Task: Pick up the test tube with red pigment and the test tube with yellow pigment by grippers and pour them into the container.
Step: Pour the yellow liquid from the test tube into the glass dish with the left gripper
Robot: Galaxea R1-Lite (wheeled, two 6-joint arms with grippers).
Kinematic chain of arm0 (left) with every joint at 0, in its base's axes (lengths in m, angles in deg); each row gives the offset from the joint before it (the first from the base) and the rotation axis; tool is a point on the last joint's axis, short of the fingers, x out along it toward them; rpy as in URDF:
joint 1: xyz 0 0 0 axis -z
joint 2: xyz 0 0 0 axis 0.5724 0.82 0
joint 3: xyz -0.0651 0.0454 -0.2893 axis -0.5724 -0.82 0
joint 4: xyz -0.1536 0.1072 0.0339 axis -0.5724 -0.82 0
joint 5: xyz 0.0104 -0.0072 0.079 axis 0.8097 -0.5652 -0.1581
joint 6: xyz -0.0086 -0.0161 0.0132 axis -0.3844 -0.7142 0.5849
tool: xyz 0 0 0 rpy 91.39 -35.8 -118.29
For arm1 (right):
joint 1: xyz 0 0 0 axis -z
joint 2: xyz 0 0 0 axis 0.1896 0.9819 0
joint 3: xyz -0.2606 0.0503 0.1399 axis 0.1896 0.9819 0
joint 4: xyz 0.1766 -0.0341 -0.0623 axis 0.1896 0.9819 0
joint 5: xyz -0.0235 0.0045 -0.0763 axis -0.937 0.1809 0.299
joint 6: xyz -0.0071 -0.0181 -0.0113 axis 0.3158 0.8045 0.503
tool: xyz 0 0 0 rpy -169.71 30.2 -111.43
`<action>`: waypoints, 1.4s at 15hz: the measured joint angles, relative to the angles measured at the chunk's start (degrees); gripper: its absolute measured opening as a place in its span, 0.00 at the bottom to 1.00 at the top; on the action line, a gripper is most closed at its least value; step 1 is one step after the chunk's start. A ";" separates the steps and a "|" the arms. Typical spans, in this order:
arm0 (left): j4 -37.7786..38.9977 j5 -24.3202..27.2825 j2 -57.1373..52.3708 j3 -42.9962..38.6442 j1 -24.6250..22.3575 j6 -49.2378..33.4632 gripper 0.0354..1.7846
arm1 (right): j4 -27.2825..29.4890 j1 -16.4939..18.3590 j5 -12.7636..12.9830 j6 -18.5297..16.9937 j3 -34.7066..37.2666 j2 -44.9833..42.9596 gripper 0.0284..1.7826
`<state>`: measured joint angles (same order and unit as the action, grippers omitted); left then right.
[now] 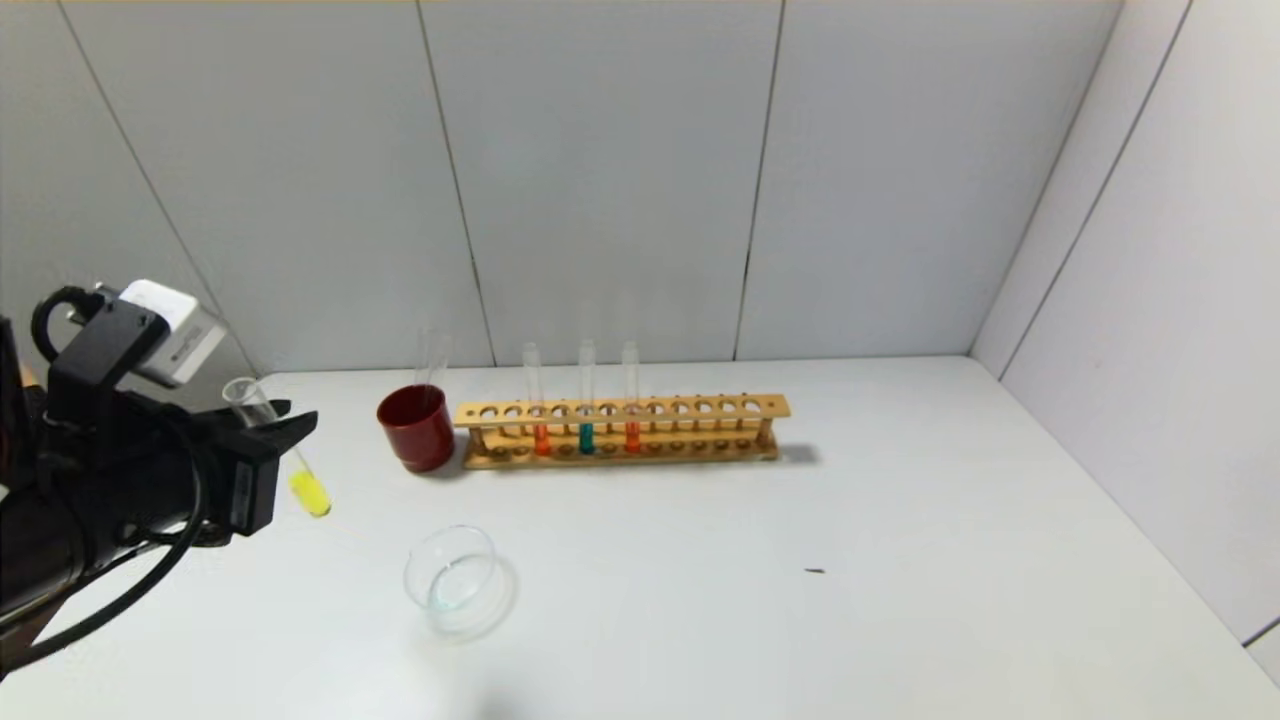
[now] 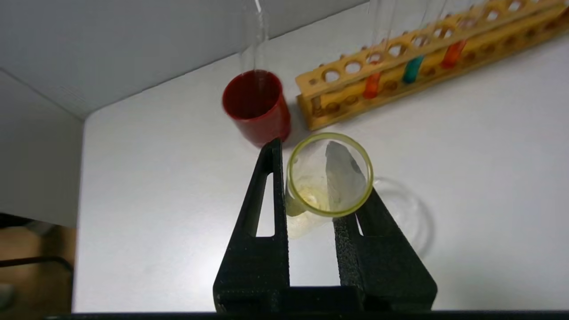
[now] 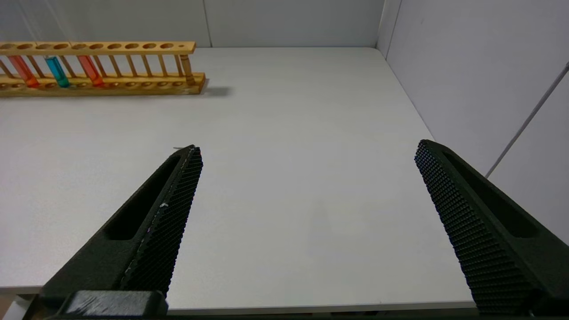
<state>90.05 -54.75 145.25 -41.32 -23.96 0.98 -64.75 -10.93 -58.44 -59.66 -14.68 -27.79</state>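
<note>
Desk point(image 1: 900, 560) in front of me was white, boxed in by grey wall panels. My left gripper point(image 1: 285, 445) hung above its left side, clenched on the yellow tube point(image 1: 290, 462), which tilted with its open mouth up and back toward me and its yellow-filled bottom down and forward. From my left wrist I looked straight into that tube's mouth point(image 2: 329, 174), pinched between my two black fingers point(image 2: 266, 209). The dish point(image 1: 452, 580), clear glass, sat on the desk near the tube's lower end, slightly right of it and closer to me. A dark red cup point(image 1: 416, 428) stood farther back, just beside the left end of a wooden rack point(image 1: 620, 430). In the rack stood three upright tubes: a red tube point(image 1: 541, 432), a teal tube point(image 1: 586, 432) and another red tube point(image 1: 632, 430). My right gripper point(image 3: 306, 213) appeared only in its wrist view, spread wide with nothing between its fingers, above bare desk to the right of the rack point(image 3: 102, 66).
</note>
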 joint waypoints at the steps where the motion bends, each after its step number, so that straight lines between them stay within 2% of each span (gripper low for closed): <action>1: 0.85 0.02 -0.88 -2.15 -0.99 3.91 0.17 | 0.00 0.00 0.00 0.00 0.00 0.00 0.98; 4: 4.22 0.87 -1.84 -5.60 -2.73 15.27 0.17 | -0.02 0.00 0.02 0.00 0.00 0.00 0.98; 9: 14.15 2.89 1.61 -9.03 -3.39 27.45 0.17 | 0.00 0.02 0.00 0.02 0.00 0.00 0.98; 16: 14.70 2.61 6.90 -11.96 -3.96 42.59 0.17 | 0.00 0.02 0.00 0.02 0.00 0.00 0.98; 21: 15.74 2.55 9.70 -11.70 -3.91 44.67 0.17 | 0.00 0.02 0.02 0.02 0.00 0.00 0.98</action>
<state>105.79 -52.20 154.95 -53.03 -27.87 45.65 -64.75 -10.90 -58.41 -59.63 -14.68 -27.79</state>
